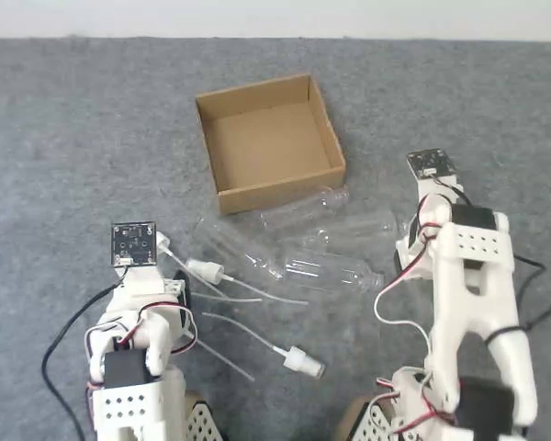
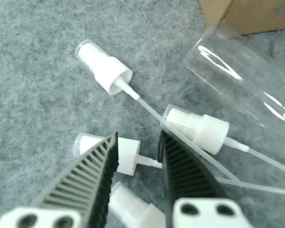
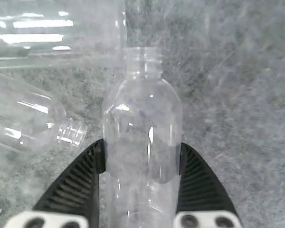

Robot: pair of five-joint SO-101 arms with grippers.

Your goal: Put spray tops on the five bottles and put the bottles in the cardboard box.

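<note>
One clear bottle (image 3: 142,109) is in your right gripper (image 3: 141,148). Both black fingers (image 3: 80,185) press its sides below the shoulder, pinching it, and its open neck points to the top of the frame. It has no spray top fitted. Judgement: this hold keeps the neck exposed and steady so a top can be fitted. A second bottle (image 3: 23,118) lies at the left of that frame, its neck also bare and its mouth just beside the held one.

Your left gripper (image 2: 138,138) has its fingers (image 2: 92,175) spread and grips nothing. A spray top (image 2: 116,154) lies on the grey carpet (image 2: 33,71) in the gap between them at lower centre; contact cannot be confirmed. Judgement: the gripper is lined up to take that top. Other spray tops (image 2: 104,71) lie near, at upper left, right of centre and the bottom edge.

At upper centre of the high view, the cardboard box (image 1: 285,191) holds nothing. Loose bottles (image 1: 335,271) lie just below it, between the arms.

For finger contact and the bare necks, go by the wrist views. For the box interior and the overall layout, go by the high view.
</note>
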